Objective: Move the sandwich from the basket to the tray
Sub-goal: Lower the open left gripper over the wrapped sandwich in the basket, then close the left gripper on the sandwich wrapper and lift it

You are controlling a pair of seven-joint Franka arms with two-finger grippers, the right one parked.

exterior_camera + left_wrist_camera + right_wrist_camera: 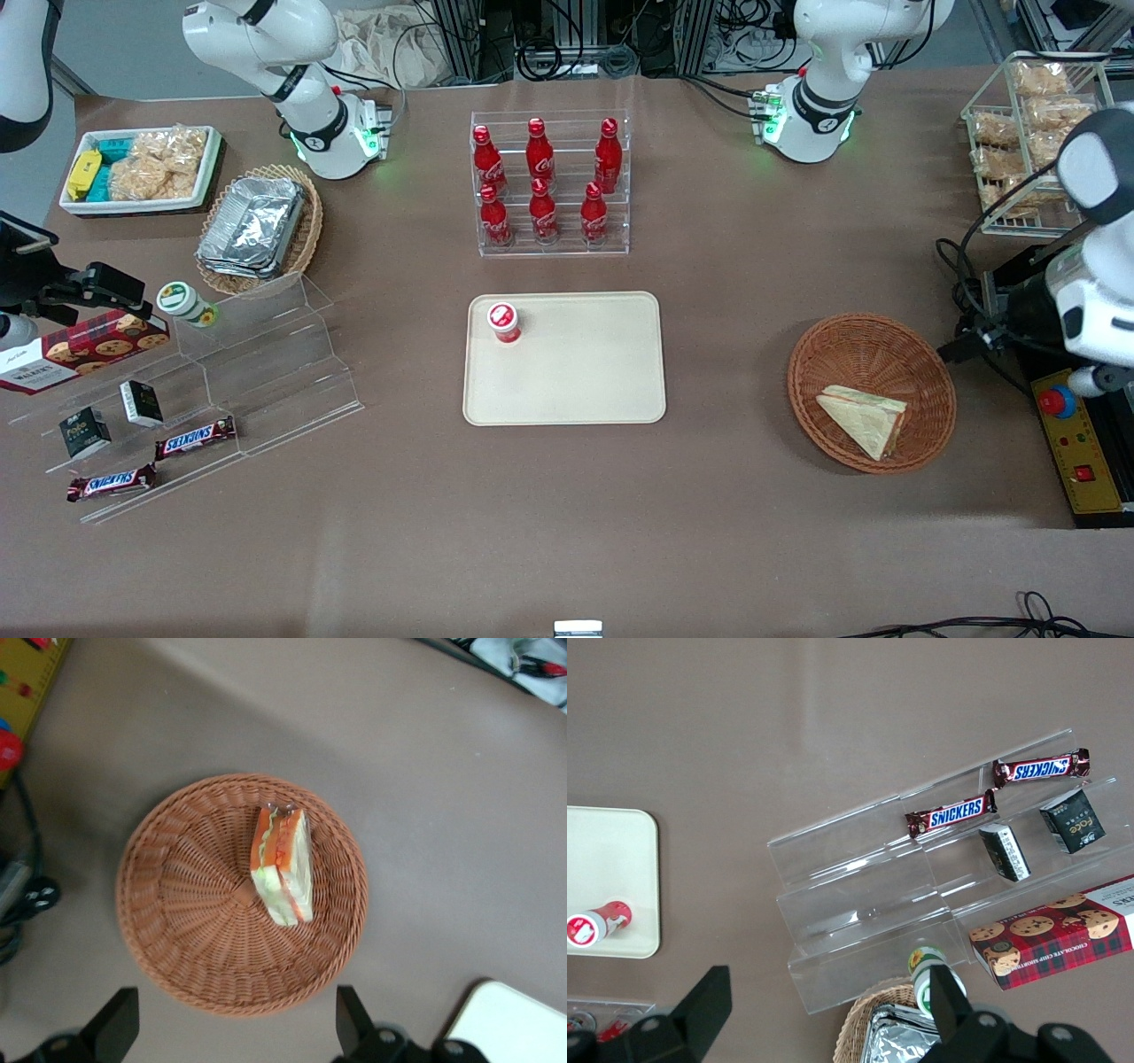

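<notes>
Sandwich [864, 419]: lies in the basket, lower right of the front view, on the part of the basket floor nearer the front camera; the wrist view shows its orange-red filling edge [282, 865].
Basket [824, 354]: round reddish-brown wicker on the brown desk [726, 496], toward the working arm's end.
Tray [585, 372]: cream rectangle at the centre of the front view, well apart from the basket; one corner shows in the left wrist view [514, 1028].
Red-capped cup [503, 322]: stands in the tray's upper-left corner in the front view.
Claw [235, 1028]: above the basket, clear of the sandwich; fingers [350, 1014] released and spread wide, holding nothing.
Bottle rack [551, 182]: clear stand with six red bottles, upper centre of the front view, farther from the front camera than the tray.
</notes>
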